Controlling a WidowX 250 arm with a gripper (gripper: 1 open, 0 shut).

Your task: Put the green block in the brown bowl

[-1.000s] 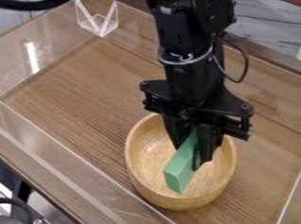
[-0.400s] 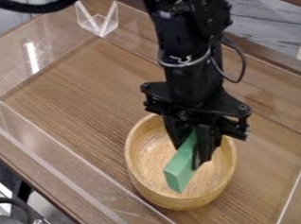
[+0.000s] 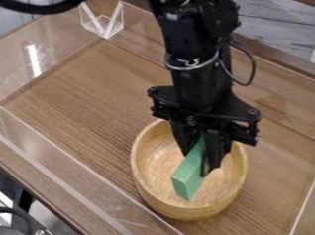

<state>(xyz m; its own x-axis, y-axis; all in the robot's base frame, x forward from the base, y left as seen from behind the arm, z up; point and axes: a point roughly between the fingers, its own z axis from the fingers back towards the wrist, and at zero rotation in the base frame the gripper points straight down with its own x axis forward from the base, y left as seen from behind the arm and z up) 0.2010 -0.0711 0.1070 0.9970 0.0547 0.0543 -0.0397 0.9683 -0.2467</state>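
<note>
The brown bowl (image 3: 155,159) is a round light wooden bowl standing on the wooden table toward the front right. Inside it the green block (image 3: 188,179), a bright green bar, stands steeply tilted with its lower end down in the bowl. My gripper (image 3: 206,152) reaches straight down from the black arm into the bowl and is shut on the upper end of the green block. The block's top is hidden between the dark fingers.
A clear acrylic wall (image 3: 41,133) runs along the left and front of the wooden table (image 3: 82,91). A small clear stand (image 3: 102,20) sits at the back left. Cables hang from the arm (image 3: 191,42).
The arm and the green block have shifted very slightly to the left. The grip is unchanged.
</note>
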